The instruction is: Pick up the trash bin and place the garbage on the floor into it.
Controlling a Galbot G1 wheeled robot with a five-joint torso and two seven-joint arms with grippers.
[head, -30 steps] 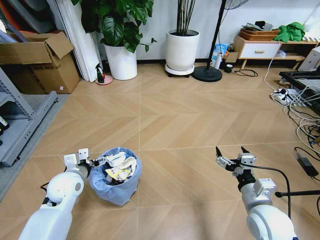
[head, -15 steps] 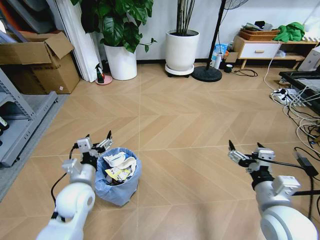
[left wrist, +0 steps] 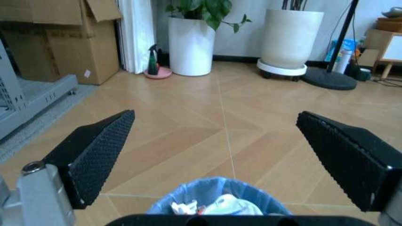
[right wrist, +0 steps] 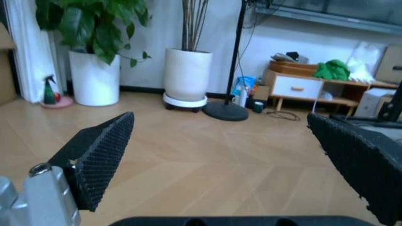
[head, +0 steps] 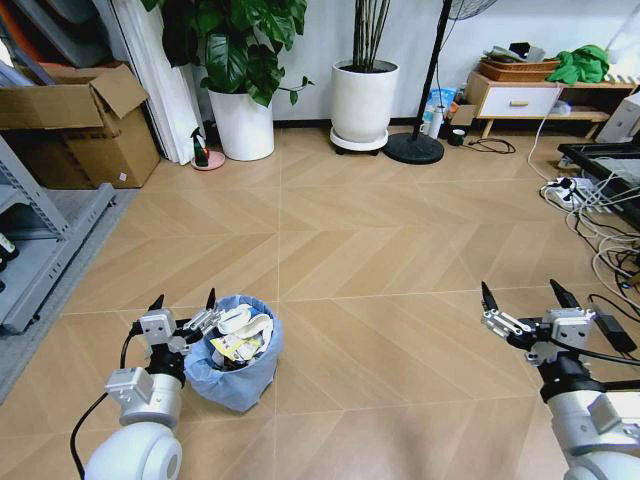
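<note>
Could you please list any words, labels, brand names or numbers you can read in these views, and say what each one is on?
No text can be read in any view.
Cardboard box: a small pale sticker on its side, too small to read.
Garbage in the trash bin: printed wrappers, print too small to read.
Blue packet by the fan stand: markings blurred.

Two white plant pots (head: 241, 122) against the wall, cardboard box (head: 75, 120) left.
</note>
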